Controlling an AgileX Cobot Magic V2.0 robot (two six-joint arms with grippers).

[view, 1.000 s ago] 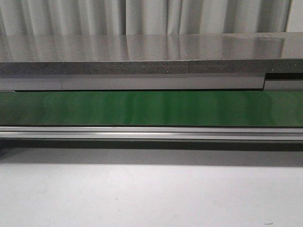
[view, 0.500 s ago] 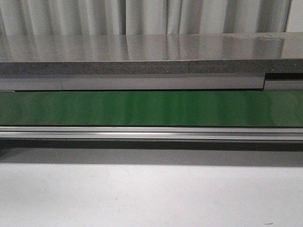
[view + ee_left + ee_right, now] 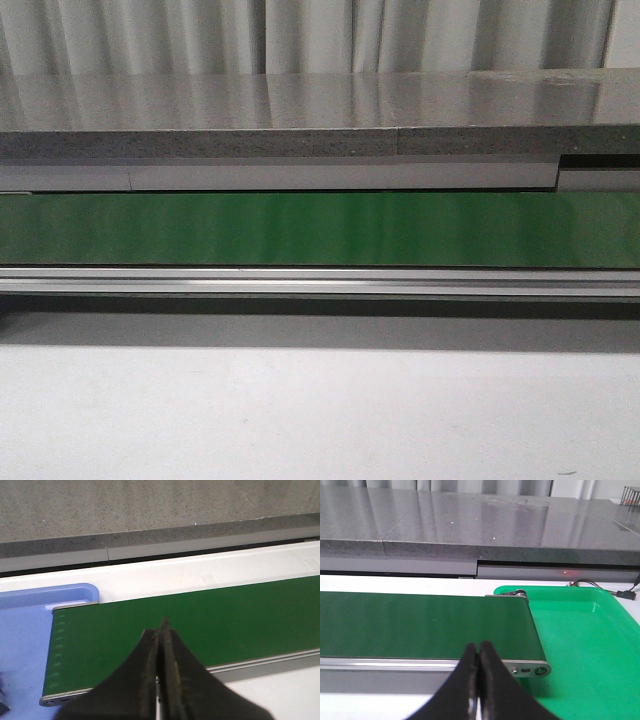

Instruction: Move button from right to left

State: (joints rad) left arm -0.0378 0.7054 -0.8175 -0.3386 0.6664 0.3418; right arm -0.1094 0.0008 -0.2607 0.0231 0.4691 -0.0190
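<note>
The button shows in no view. The green belt runs across the front view with nothing on it. My left gripper is shut and empty, above the left end of the belt near a blue tray. My right gripper is shut and empty, at the near rail by the right end of the belt, beside a green tray. Neither gripper shows in the front view.
A grey stone counter runs behind the belt. A metal rail lines the belt's near side, with the white table in front. A cable and a red light lie behind the green tray.
</note>
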